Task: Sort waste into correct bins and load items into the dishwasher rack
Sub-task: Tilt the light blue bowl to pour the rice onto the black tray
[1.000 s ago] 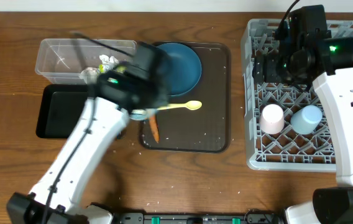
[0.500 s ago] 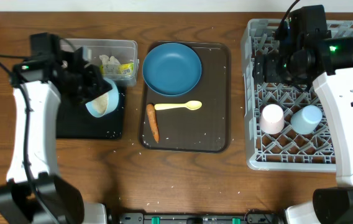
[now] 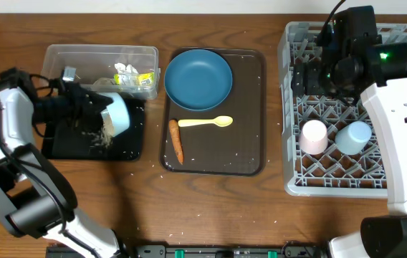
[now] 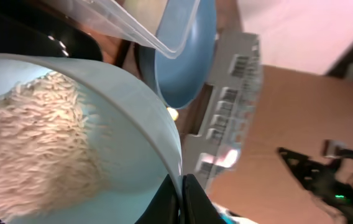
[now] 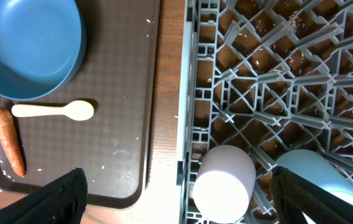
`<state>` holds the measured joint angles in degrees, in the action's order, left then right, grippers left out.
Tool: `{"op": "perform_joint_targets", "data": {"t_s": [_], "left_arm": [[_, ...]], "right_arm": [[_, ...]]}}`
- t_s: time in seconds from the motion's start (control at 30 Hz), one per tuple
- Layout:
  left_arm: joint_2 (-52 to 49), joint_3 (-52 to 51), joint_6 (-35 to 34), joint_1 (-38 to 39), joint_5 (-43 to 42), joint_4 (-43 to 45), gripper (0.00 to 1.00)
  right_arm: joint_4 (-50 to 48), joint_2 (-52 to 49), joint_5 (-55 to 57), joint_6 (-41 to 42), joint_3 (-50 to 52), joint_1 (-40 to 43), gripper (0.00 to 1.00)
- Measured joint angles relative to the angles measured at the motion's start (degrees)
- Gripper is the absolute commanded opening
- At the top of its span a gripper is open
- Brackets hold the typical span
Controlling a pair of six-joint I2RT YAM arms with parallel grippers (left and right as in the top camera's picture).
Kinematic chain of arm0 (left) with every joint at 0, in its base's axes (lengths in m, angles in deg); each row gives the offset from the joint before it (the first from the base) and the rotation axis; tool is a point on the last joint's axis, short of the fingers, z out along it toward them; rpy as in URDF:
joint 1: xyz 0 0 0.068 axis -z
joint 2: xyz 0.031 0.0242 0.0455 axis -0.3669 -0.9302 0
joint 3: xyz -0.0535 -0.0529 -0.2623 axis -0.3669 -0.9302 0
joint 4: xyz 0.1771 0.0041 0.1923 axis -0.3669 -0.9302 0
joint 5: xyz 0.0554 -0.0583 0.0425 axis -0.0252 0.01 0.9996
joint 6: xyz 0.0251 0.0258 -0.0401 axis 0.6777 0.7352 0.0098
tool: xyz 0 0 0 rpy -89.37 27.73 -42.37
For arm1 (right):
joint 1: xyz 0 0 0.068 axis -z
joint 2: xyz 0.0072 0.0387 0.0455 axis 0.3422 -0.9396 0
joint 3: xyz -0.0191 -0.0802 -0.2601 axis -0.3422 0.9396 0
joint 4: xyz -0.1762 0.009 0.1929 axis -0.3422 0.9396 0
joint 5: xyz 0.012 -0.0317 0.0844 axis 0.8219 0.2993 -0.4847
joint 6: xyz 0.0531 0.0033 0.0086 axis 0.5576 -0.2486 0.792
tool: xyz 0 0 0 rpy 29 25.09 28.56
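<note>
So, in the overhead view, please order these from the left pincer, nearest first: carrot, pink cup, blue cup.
1. Carrot, on the brown tray.
2. Pink cup, in the rack.
3. Blue cup, in the rack, beyond the pink one.

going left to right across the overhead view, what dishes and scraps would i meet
light blue bowl → carrot → pink cup → light blue cup

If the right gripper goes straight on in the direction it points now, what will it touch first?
Probably the rim of the grey rack facing the brown tray, beside the pink cup: the open right gripper points down there. Depth is unclear.
</note>
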<state>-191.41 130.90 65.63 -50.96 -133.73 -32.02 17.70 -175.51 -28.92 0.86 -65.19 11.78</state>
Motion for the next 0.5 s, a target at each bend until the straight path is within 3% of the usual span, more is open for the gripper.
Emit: {"op": "perform_joint_targets", "data": {"t_s": [0.5], "left_arm": [[-1.5,0.0,1.9,-4.3,-8.8,-1.7,0.06]], "right_arm": [[0.0,0.0,0.0,0.0,0.0,0.0,0.92]]}}
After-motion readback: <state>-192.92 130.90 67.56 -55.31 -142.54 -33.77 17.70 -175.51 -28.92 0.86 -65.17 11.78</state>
